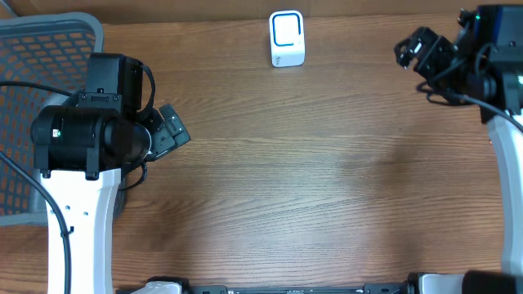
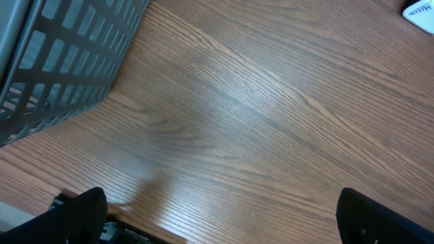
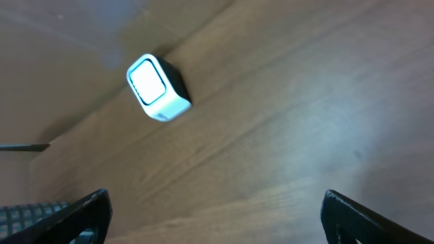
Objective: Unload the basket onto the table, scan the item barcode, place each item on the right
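No item or barcode shows in any view. A small white scanner [image 1: 287,38] with a blue-edged window stands at the back middle of the table; the scanner [image 3: 157,88] also shows in the right wrist view, and its corner [image 2: 420,10] in the left wrist view. My left gripper [image 1: 174,131] [image 2: 224,224] hangs open over bare wood at the left, beside the basket. My right gripper [image 1: 413,49] [image 3: 217,217] hangs open at the back right, with nothing between its fingers.
A grey mesh basket [image 1: 41,49] [image 2: 61,61] stands at the table's left edge, partly under the left arm; what lies in it is hidden. The wooden tabletop [image 1: 327,180] stretches between the two arms.
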